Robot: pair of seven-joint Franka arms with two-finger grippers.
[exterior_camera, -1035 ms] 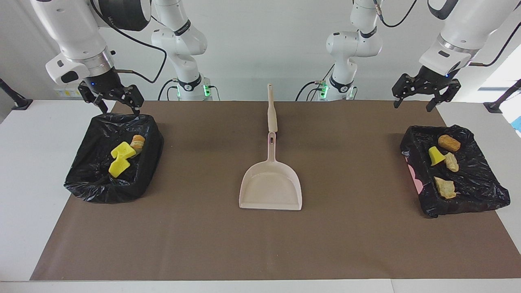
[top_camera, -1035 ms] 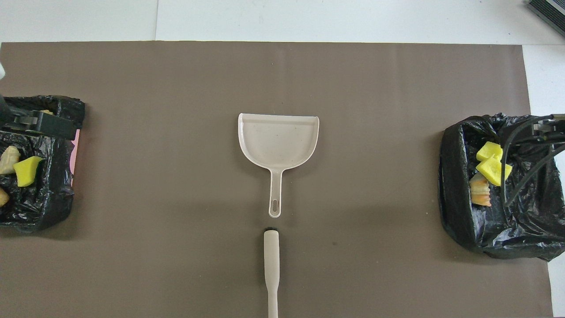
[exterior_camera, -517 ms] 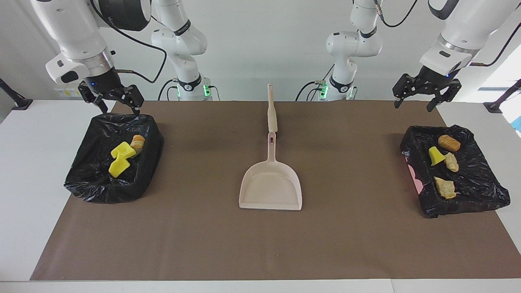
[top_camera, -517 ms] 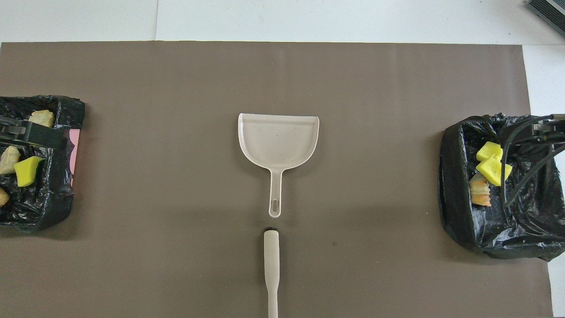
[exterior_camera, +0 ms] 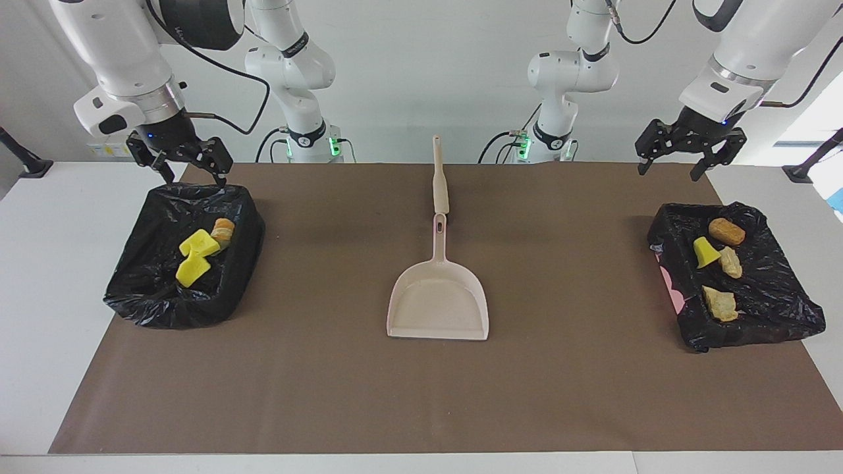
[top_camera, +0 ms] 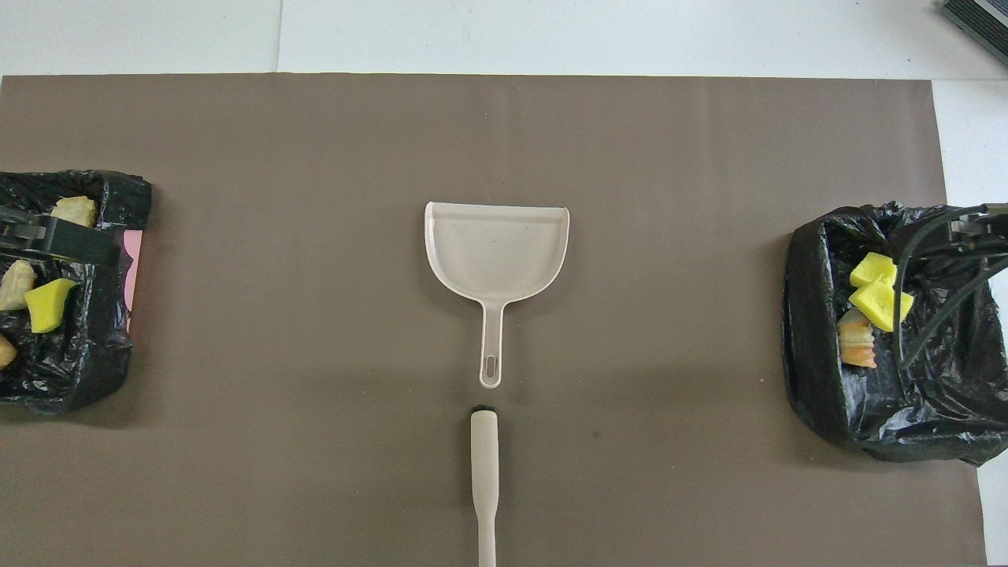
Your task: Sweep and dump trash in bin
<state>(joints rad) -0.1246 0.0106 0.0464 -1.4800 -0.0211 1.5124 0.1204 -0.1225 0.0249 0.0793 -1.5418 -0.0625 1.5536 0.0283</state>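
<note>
Facing view. Right gripper (exterior_camera: 191,172) up in the air over the robot-side rim of one black-bagged bin (exterior_camera: 247,227), jaws wide, holding nothing. Below and just ahead of its fingertips, inside that bin: two yellow chunks (exterior_camera: 197,255) and a bread piece (exterior_camera: 223,229). Left gripper (exterior_camera: 666,168) likewise spread and empty, raised over the other bin (exterior_camera: 665,230). Inside that one: a yellow chunk (exterior_camera: 705,252) and three tan pieces (exterior_camera: 726,231). Seven lumps in all, none seen on the mat. Midway between the two grippers: dustpan (exterior_camera: 438,303) flat and empty, brush (exterior_camera: 439,181) in line with its handle, neither touched.

Judged from that: sweeping and dumping done, only the pull-back left. To do it well, lift each hand straight up before swinging home. Mind the loose bag plastic under the right gripper, though unlikely to snag a fingertip and drag the bin. Leave the jaws spread; no reason to close near the bag.

Overhead view. Left gripper seen as a dark bar across its bin, covering part of the trash, though the facing view shows it well above. Of the right gripper, mostly cables over its bin with the yellow chunks beneath; fingers not readable here. Bare mat around the dustpan, so no stray lump to fetch.
</note>
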